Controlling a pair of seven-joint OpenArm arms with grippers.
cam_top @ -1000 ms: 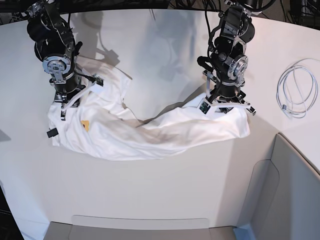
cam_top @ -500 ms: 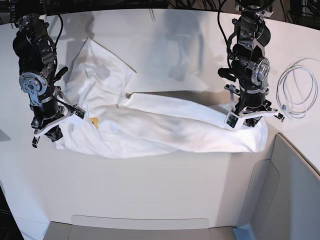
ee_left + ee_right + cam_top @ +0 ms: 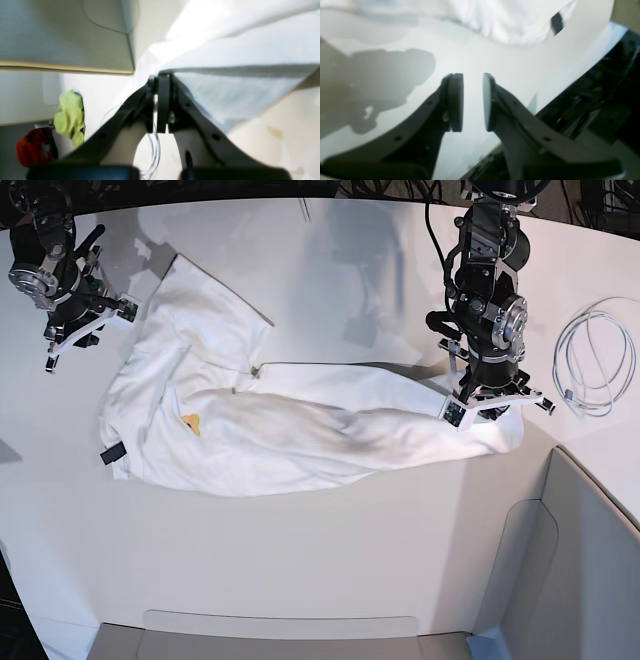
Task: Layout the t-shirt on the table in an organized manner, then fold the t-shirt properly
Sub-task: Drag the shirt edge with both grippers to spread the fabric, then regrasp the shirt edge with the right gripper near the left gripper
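we're in the layout step – the t-shirt (image 3: 300, 435) isn't flat yet, so no folding for now. it lies bunched across the middle of the table (image 3: 320, 570) in the base view, print side mostly hidden, just an orange scrap showing at center left, with one flap thrown up toward the upper left.

left gripper (image 3: 160, 75), at right in the base view, has its pads pressed together on a fold of the shirt's edge – the wrist cam shows cloth running out from betw. the tips toward the upper right of the frame. right gripper (image 3: 472, 100), upper left in the base view, has its pads spread w/ only bare table betw. them; it holds nothing and sits clear of the cloth.

next move, as we judge it: the right gripper needs a fresh pinch on a corner or hem at the left side of the heap, then both arms pull apart to stretch the shirt flat. the white cable (image 3: 595, 360) at the right edge sits near the left arm, so watch it.
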